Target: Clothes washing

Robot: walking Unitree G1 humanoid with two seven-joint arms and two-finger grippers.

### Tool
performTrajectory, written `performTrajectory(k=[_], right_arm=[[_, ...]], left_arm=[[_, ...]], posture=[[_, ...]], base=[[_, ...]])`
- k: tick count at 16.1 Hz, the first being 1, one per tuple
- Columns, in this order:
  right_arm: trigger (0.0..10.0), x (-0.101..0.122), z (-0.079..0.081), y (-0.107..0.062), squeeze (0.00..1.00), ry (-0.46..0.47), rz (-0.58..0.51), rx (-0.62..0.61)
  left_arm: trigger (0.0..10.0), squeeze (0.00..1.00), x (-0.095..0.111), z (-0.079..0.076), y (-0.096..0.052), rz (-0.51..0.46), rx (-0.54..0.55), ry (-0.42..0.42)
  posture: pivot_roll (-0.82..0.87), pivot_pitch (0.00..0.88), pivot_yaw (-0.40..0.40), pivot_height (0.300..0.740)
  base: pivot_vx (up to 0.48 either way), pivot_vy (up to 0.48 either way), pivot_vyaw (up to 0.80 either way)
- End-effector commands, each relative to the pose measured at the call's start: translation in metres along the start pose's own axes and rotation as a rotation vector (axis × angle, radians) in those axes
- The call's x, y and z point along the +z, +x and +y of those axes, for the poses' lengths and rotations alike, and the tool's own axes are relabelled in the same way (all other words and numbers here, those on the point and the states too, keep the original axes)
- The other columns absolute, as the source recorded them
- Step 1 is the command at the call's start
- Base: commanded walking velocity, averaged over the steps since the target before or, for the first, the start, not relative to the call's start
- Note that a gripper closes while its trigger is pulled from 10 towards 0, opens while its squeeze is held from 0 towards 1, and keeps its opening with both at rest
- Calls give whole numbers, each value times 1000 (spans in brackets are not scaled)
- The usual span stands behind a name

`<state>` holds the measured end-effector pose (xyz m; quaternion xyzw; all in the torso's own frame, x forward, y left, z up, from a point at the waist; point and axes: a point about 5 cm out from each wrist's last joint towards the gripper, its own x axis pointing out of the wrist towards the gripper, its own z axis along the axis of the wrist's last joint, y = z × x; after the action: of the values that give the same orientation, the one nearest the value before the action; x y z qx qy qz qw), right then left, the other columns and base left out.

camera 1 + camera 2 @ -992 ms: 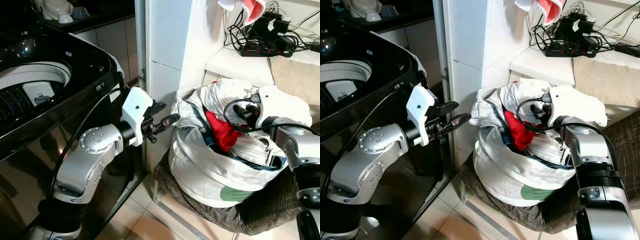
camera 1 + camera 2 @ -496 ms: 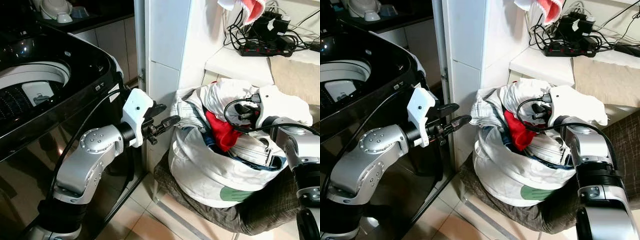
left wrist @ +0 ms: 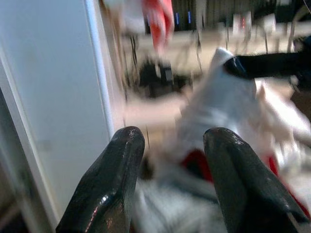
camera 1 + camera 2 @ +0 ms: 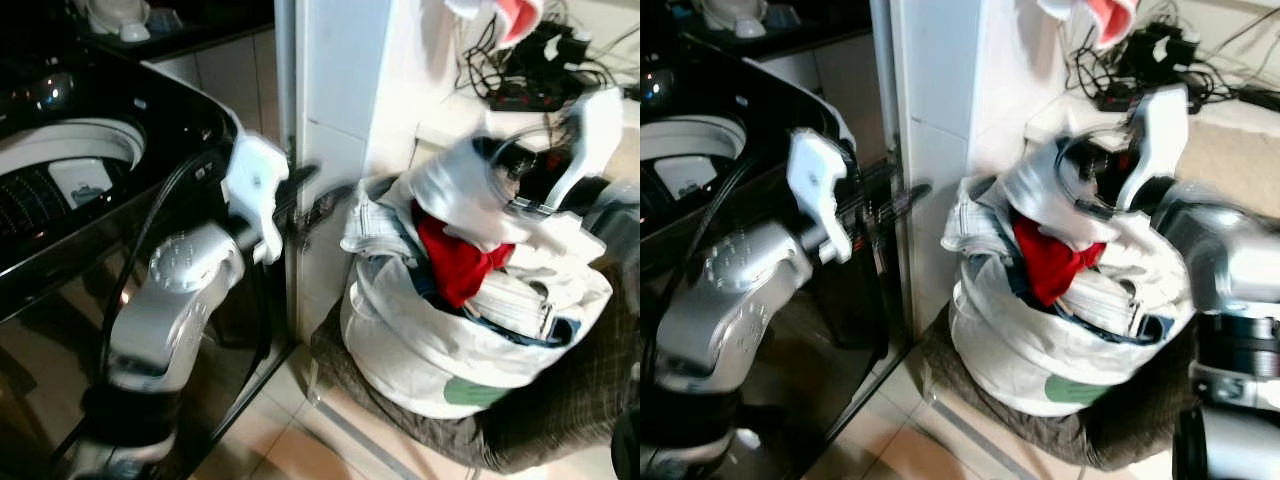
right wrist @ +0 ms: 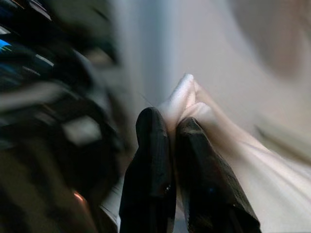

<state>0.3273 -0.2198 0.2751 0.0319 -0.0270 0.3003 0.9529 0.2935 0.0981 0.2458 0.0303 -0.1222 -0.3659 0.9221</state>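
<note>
- Up above the laundry bag (image 4: 440, 350), right gripper (image 5: 167, 128) with fingers (image 5: 150, 145) pinched together on a fold of white garment (image 4: 455, 195), the cloth squeezed between the two black tips in the right wrist view.
- Seen from the head, white garment drawn up off the heap, hanging over the bag's mouth beside the right arm's white wrist housing (image 4: 590, 135); blurred.
- Below it, a red garment (image 4: 455, 260) on top of the pile, with striped and denim pieces around it inside the white bag.
- Bag resting on a dark brown cushion (image 4: 560, 420) over the tiled floor (image 4: 300, 445).
- Off to the robot's left, left gripper (image 3: 172, 141) held in the air with fingers (image 3: 124, 160) apart and nothing between them, pointing toward the bag, close by the white tiled pillar (image 4: 335, 90).
- Further left, black top-loading washing machine (image 4: 150, 120), its lid open and white drum rim (image 4: 80, 150) exposed.
- Behind the bag, a pale ledge with a power strip and tangled cables (image 4: 525, 80).
</note>
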Motion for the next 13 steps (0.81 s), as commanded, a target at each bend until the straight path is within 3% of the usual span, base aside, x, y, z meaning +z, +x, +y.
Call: performTrajectory(k=[1, 2, 4, 5, 9, 10, 12, 13], right_arm=[[0, 34, 19, -3, 0, 5, -141, 138], [0, 42, 29, -2, 0, 27, -187, 206], [0, 50, 46, 0, 0, 58, -238, 313], [0, 49, 62, 4, 0, 72, -246, 401], [0, 44, 74, 7, 0, 111, -234, 461], [0, 43, 77, 7, 0, 123, -231, 475], [0, 42, 79, 7, 0, 132, -229, 483], [0, 41, 80, 7, 0, 134, -229, 488]], left_arm=[[10000, 169, 16, 0, 5, -86, 0, -13], [10000, 1000, 22, 0, 7, -119, 7, -30], [10000, 1000, 34, 0, 11, -185, -6, -70], [10000, 1000, 44, -2, 15, -258, -43, -117], [10000, 1000, 43, -16, 21, -258, -136, -186], [10000, 0, 38, -25, 21, -235, -196, -207], [10000, 0, 31, -43, 18, -202, -325, -269], [7412, 0, 28, -48, 17, -192, -358, -290]], posture=[[-36, 0, -24, 740], [-36, 0, -24, 740], [-40, 0, -24, 740], [-37, 0, -29, 740], [-31, 0, -33, 740], [-32, 0, -30, 740], [-35, 0, -28, 740], [-35, 0, -27, 740]], base=[[0, 0, 0], [0, 0, 0], [0, 0, 0], [0, 0, 0], [0, 0, 0], [0, 0, 0], [0, 0, 0], [0, 0, 0]])
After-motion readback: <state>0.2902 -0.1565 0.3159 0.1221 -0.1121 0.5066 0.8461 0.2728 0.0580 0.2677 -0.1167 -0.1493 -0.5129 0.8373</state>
